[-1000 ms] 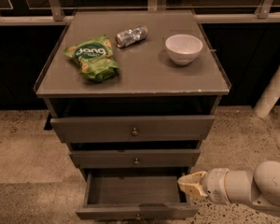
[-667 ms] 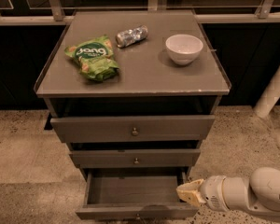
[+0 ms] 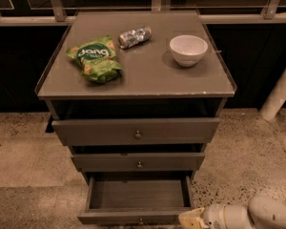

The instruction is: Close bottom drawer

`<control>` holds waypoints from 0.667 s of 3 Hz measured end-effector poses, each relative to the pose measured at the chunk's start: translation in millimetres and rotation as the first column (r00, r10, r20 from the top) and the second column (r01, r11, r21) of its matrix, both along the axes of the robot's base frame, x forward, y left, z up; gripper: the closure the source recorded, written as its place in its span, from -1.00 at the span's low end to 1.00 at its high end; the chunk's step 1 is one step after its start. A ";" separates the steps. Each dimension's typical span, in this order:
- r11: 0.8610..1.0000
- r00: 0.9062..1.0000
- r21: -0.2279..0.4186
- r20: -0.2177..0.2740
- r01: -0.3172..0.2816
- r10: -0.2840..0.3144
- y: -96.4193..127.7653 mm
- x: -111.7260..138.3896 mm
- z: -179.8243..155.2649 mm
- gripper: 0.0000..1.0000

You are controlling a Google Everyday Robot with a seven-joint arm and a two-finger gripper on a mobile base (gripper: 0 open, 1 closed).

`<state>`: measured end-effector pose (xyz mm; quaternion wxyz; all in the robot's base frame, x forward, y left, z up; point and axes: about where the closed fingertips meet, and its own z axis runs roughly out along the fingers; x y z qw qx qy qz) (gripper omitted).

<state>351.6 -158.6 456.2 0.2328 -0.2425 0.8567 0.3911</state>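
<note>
Speckled stone floor [image 3: 250,151] surrounds a grey cabinet [image 3: 148,80] set against a dark railed wall. On its top lie a green snack bag [image 3: 96,57], a crushed silver can [image 3: 135,36] and a white bowl [image 3: 188,49].

The single camera view looks down on the cabinet's three fronts. The top drawer [image 3: 133,130] and the middle drawer [image 3: 138,162] sit slightly proud of the frame. The bottom drawer [image 3: 133,195] is pulled well out, its inside showing. Its narrow front and small brass knob [image 3: 140,220] lie at the lower edge of the picture.

Over the last second the gripper [image 3: 193,218] has dropped from beside the drawer's right wall to the level of the front panel, just beside that panel's right end. The pale arm [image 3: 269,213] trails off to the lower right. The gripper is closed, and contact with the wood cannot be confirmed.

The drawer itself has not moved: it stands as far out as it did a second ago. So the closing has probably not begun. The change reads as lining up for a push. From this spot the load would fall on one end of the front, which could skew the drawer on its runners; a push nearer the knob would likely run truer.
</note>
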 end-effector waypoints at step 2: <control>0.999 0.999 0.038 -0.038 0.000 0.001 11.1 -9.8 -18.4 1.00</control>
